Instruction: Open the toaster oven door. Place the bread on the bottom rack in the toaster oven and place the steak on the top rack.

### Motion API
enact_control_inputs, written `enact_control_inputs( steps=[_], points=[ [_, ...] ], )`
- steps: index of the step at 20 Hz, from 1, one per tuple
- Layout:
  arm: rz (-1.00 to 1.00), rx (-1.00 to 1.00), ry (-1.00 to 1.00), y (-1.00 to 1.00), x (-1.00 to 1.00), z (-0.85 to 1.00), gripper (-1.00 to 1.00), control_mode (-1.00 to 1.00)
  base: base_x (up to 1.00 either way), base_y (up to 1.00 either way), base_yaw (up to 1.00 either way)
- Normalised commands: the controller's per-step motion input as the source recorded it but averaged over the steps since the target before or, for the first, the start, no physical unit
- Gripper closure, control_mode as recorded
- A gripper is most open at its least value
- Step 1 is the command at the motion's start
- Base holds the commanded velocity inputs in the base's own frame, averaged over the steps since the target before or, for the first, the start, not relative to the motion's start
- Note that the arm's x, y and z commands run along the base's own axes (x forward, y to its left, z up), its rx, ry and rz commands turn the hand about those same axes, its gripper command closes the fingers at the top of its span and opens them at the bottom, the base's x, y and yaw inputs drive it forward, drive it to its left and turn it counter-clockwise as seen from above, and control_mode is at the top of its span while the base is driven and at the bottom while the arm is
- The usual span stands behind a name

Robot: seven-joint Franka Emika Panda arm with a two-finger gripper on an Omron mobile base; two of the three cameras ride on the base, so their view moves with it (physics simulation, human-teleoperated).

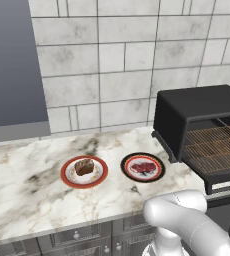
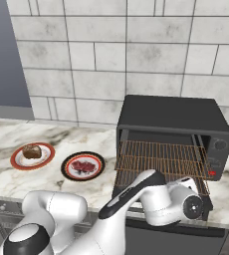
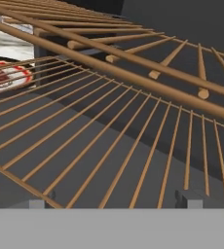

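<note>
Boxy matte-black toaster oven point(image 2: 173, 119) stands open, copper wire racks point(image 2: 161, 157) pulled out.
Two-finger gripper point(image 3: 116, 202), jaws spread wide and empty, hovers at frame bottom just over the lower rack.

We see the big black toaster oven point(image 2: 173, 117) on the counter with its door point(image 1: 222, 182) folded down open. Two wire racks, the top rack point(image 2: 161, 149) and the bottom rack point(image 2: 159, 169), stick out, both bare. The brown bread point(image 1: 84, 166) and red steak point(image 1: 143, 167) lie side by side to its left.
</note>
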Motion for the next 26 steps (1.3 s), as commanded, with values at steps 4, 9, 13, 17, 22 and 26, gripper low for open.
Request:
enact_control_inputs(
  steps=[4,9,13,17,22,26],
  points=[
    [0.0,0.17,0.0,-0.11,-0.34,0.08,-1.0,-1.0,0.0,0.0,0.0],
    [-0.01,0.21,0.0,-0.07,-0.38,0.06,-1.0,-1.0,0.0,0.0,0.0],
    [-0.05,0.23,0.0,-0.06,-0.39,0.07,-1.0,-1.0,0.0,0.0,0.0],
    [-0.07,0.15,0.02,-0.1,-0.3,0.17,-1.0,-1.0,0.0,0.0,0.0],
    [-0.11,0.08,0.07,-0.16,-0.41,0.19,-1.0,-1.0,0.0,0.0,0.0],
    [-0.14,0.04,0.13,-0.22,-0.43,0.23,-1.0,-1.0,0.0,0.0,0.0]
  ],
)
